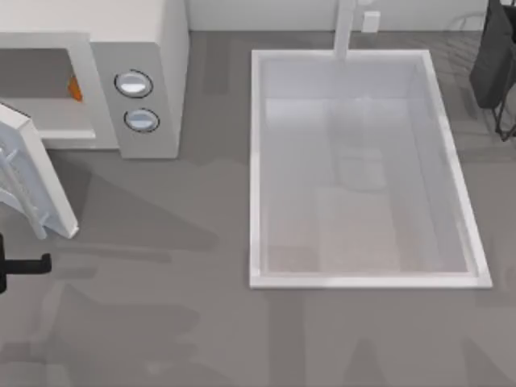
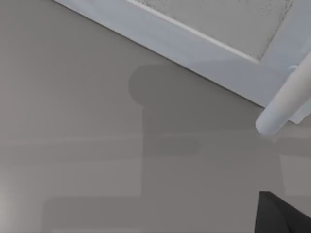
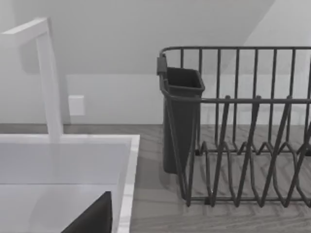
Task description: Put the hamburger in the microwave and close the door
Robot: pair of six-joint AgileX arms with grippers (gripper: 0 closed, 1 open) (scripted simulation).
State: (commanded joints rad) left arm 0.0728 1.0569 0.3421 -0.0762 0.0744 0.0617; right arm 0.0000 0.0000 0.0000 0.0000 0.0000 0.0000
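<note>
The hamburger [image 1: 74, 87] sits inside the microwave [image 1: 137, 56]; its door [image 1: 32, 181] hangs open, long edge running toward five o'clock. The left gripper [image 1: 32, 264], finger state impossible to tell, waits just beyond it, door at twelve o'clock, likely nearer arm.

Grey table [image 1: 201, 322] bears microwave [image 1: 153, 48], sink [image 1: 256, 161], rack [image 3: 243, 145].

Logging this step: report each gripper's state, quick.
Left gripper: at the top view's left edge, near the open door; state cannot be told.
Right gripper: cannot be told.
</note>
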